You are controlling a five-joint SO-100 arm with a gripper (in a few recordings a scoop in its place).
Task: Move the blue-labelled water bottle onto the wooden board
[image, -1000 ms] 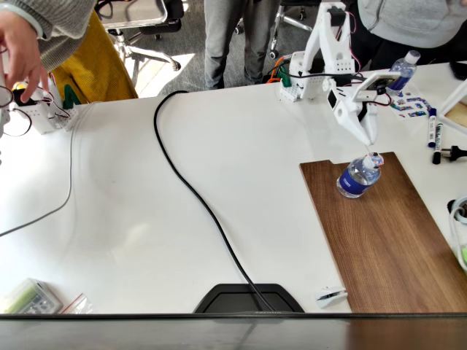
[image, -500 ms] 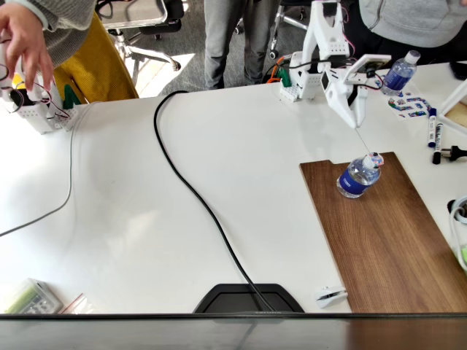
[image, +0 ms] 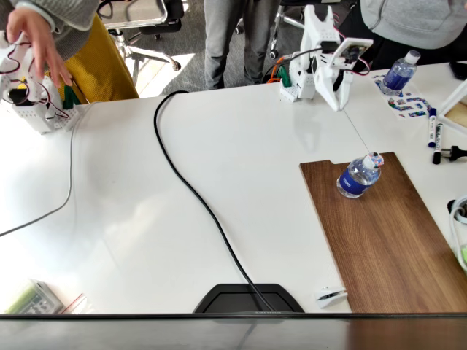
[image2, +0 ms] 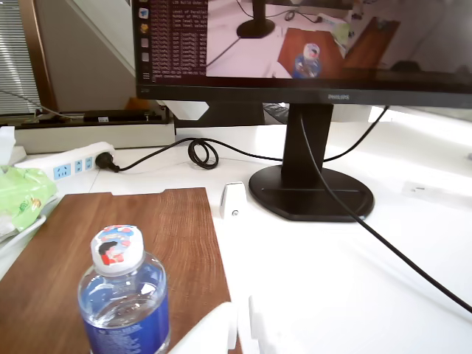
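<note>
The blue-labelled water bottle (image: 358, 177) stands upright on the wooden board (image: 394, 240), near the board's far end by the notch. My gripper (image: 338, 100) hangs well behind the board, close to the arm's base, apart from the bottle. In the wrist view the bottle (image2: 125, 302) with its red-marked cap stands at lower left on the wooden board (image2: 169, 221). The white fingertips (image2: 217, 330) sit low in the middle, close together with nothing between them.
A black cable (image: 197, 197) crosses the white table to a monitor foot (image: 248, 297). A second blue-labelled bottle (image: 400, 71) stands and markers (image: 432, 135) lie at back right. A small white object (image: 330, 294) sits left of the board. A person's hand (image: 33, 36) moves at top left.
My arm has pulled back from just above the bottle's cap toward its base. The bottle has stayed in place on the board.
</note>
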